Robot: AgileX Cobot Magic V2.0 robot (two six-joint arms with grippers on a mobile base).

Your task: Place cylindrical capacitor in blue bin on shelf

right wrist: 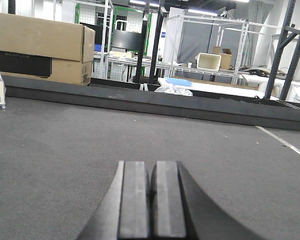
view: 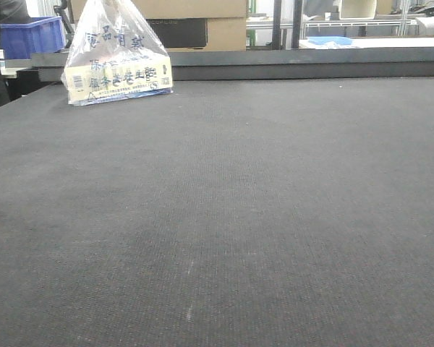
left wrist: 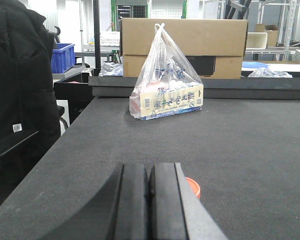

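My left gripper [left wrist: 150, 168] is shut with nothing between its jaws, low over the dark grey table [left wrist: 250, 145]. A small orange round thing [left wrist: 193, 186] lies on the table just right of its right finger and is mostly hidden by it; I cannot tell whether it is the capacitor. My right gripper [right wrist: 151, 165] is shut and empty, low over the table [right wrist: 65, 145]. A blue bin [view: 32, 36] stands beyond the table's far left corner; it also shows in the left wrist view [left wrist: 63, 55]. The steel shelf is in view beyond the table. Neither gripper shows in the front view.
A clear plastic bag with a printed box inside [view: 116, 58] stands at the table's far left [left wrist: 165, 90]. A raised dark rail [view: 275, 61] runs along the far edge, with a cardboard box [left wrist: 185, 37] behind it. A black jacket [left wrist: 17, 85] hangs left of the table.
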